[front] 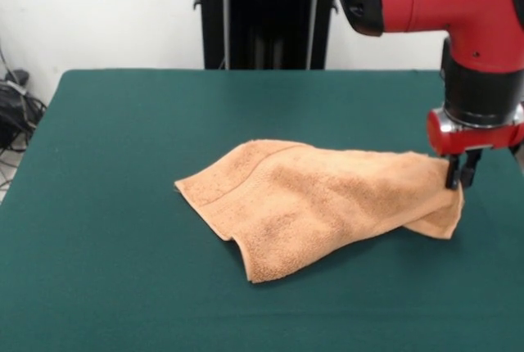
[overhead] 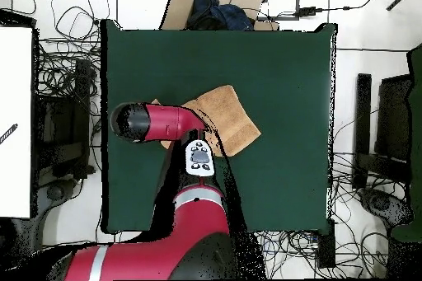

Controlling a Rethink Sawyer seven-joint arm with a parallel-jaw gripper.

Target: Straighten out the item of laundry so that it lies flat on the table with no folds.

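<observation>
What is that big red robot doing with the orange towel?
The red robot arm has its gripper pinched on one edge of the peach-orange towel and is holding that edge a little above the green table. The rest of the towel lies on the table, still folded over itself and rumpled, so it is not flat yet. From above, the arm covers part of the towel.

The red and black arm is extended from above, with the wrist pointed straight down. The gripper is positioned low, its two dark fingers drawn close together and pinched.
</observation>
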